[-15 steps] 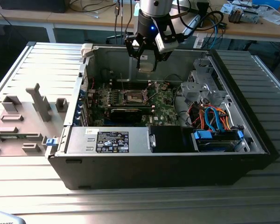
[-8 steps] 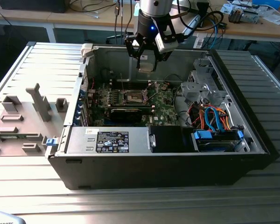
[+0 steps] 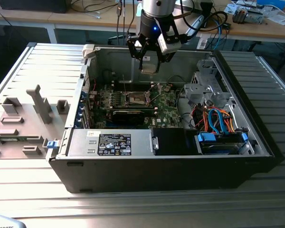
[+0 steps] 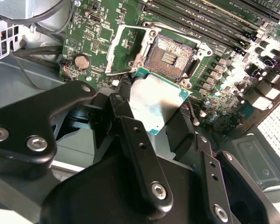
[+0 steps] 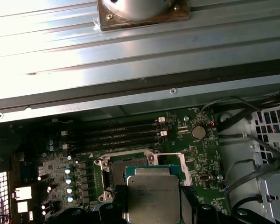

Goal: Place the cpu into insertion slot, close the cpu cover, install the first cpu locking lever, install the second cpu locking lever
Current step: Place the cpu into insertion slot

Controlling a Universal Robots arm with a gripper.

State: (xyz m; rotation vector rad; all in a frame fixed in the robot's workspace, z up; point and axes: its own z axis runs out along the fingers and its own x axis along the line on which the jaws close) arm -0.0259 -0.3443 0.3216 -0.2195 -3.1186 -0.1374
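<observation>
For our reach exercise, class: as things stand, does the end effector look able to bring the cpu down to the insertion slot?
Probably yes. The end effector holds the cpu above the insertion slot, the cpu cover is swung open, and nothing shows between chip and socket.

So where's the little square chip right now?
In the second wrist view the cpu is gripped in the claw, hovering above the green board, right beside the open insertion slot and not yet in it.
</observation>
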